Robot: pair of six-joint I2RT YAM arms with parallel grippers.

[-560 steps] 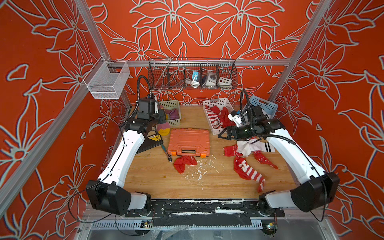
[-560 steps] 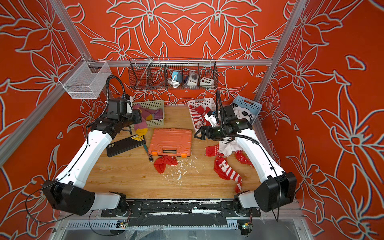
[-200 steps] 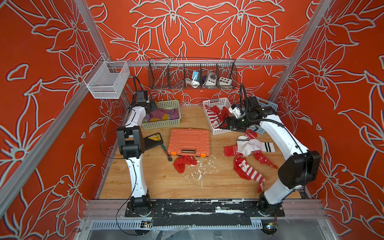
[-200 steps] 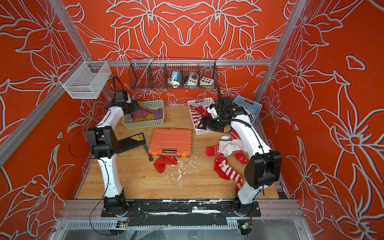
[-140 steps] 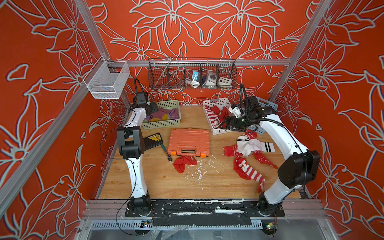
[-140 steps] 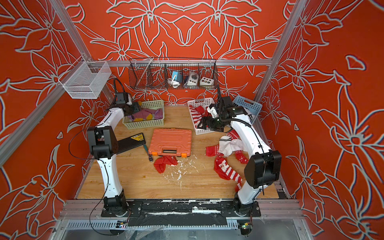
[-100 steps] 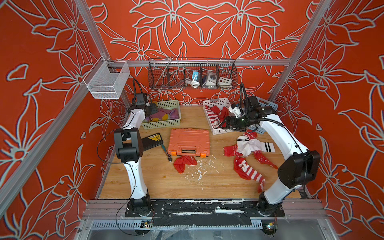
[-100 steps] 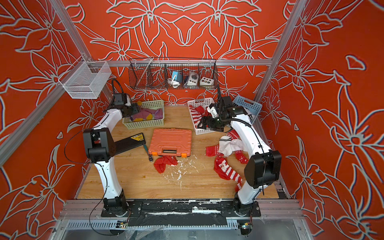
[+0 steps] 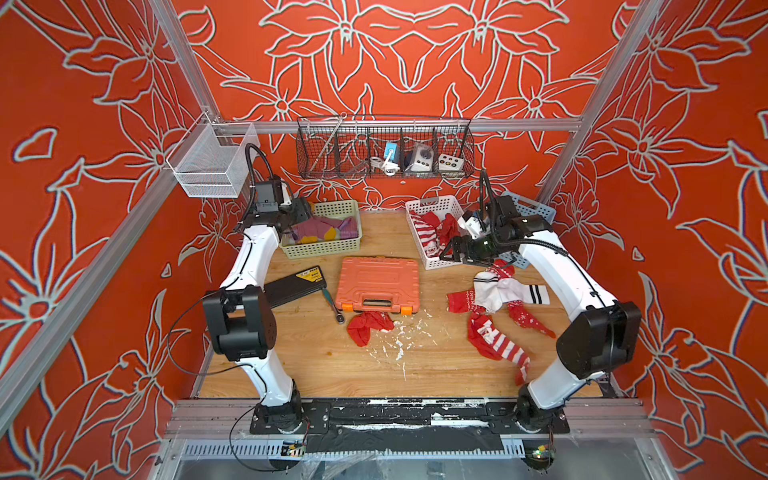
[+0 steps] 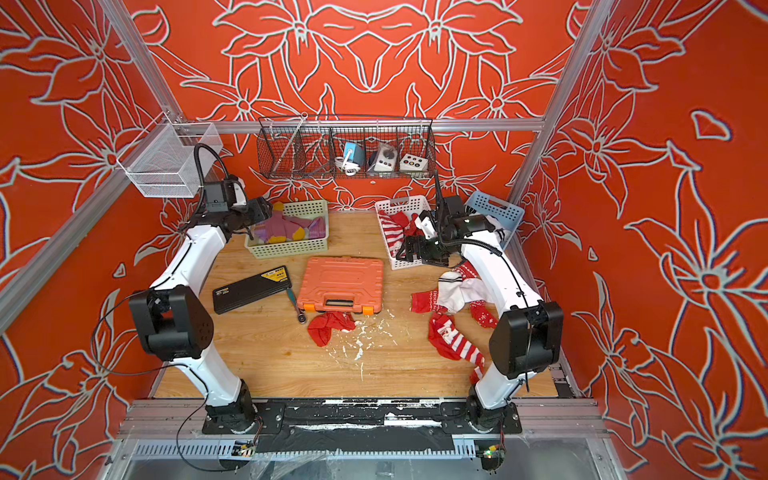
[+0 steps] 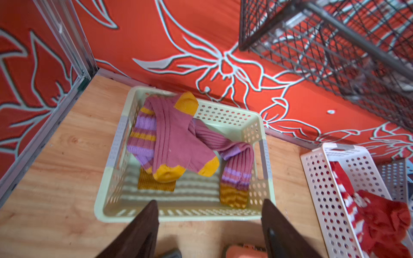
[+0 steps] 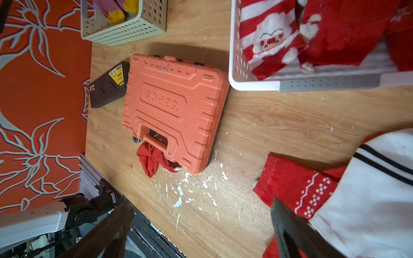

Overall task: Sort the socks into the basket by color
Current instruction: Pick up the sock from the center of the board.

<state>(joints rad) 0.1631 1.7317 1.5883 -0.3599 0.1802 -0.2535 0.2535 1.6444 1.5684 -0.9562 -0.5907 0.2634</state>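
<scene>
Left end effector [image 11: 210,202], jaws apart and empty, above the edge of a green basket [image 11: 223,114] holding purple socks [image 11: 176,138]. On the tabletop [image 9: 436,365], a red sock [image 9: 368,326] touches an orange case [image 9: 378,282]. Right end effector [image 12: 201,204], spread and empty, beside a white basket [image 9: 432,203] of red socks [image 9: 424,226]; loose socks [image 9: 498,289] lie nearby.

The mauve socks [image 11: 176,138] are tipped with mustard toes and heels and cuffed in lilac and mustard stripes; they are held in a perforated pale green basket [image 11: 178,216]. The red socks [image 12: 268,42], banded in white and marked with a Santa face, are seen in a white basket [image 12: 254,83] trimmed with grey. The white sock [image 9: 500,289] is ringed with black stripes. The case [image 9: 378,278] is coloured orange. The worktop [image 9: 436,374] is grained pale wood, flecked with white.
</scene>
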